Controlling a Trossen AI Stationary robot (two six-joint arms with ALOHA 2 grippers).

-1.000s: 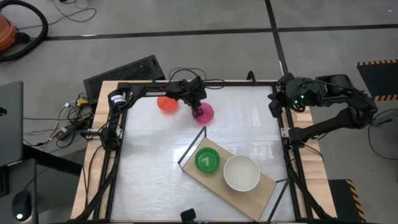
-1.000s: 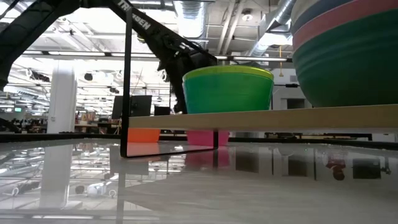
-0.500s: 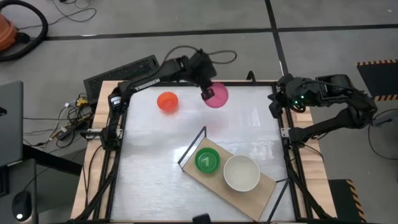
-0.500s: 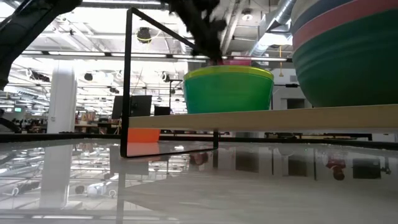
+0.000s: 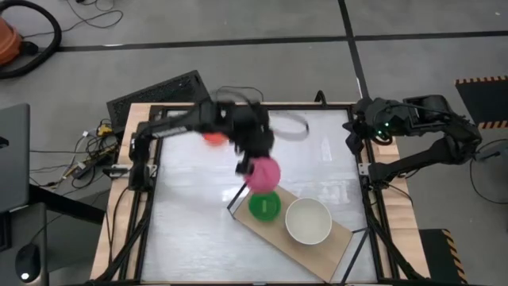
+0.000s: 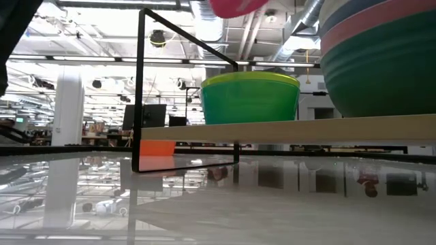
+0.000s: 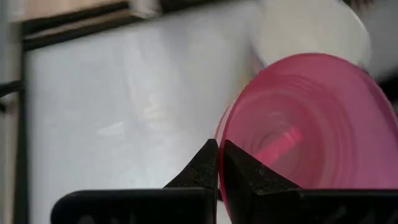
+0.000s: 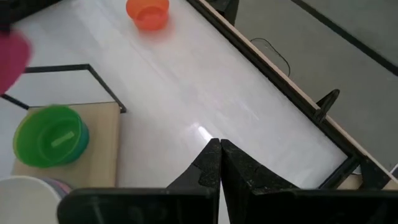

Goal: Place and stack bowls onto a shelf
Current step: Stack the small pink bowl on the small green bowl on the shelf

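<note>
My left gripper [image 5: 249, 164] is shut on a magenta bowl [image 5: 263, 173] and hangs in the air over the shelf's far corner, just beyond the green bowl [image 5: 264, 206]. The low view shows the magenta bowl [image 6: 235, 5] high above the green bowl [image 6: 250, 99]. The green bowl and a white-topped stack of bowls [image 5: 308, 221] stand on the light-wood shelf [image 5: 333, 238]. An orange-red bowl [image 5: 211, 137] sits on the table near the far edge, partly under the left arm. My right gripper [image 8: 220, 158] is shut, resting at the table's far right corner. My left gripper pinches the magenta bowl's rim [image 7: 225, 146] between its two fingers, with the wall standing edge-on in the gap. The fingers come from above. The bowl [image 7: 311, 124] is lifted clear of table and shelf and is tilted, its round face turned toward the wrist camera.
The shelf's thin black frame [image 5: 246, 184] rises at its far-left end, right below the carried bowl. In the low view the stack [image 6: 381, 54] fills the right side. Bare white tabletop [image 5: 190, 214] lies left of the shelf and between it and the right arm.
My left gripper lifted the magenta bowl off the table beside the orange-red bowl, swung it up toward the far edge, then carried it toward the near side until it hung above the shelf's far corner. The other bowls and the right arm stayed put.
</note>
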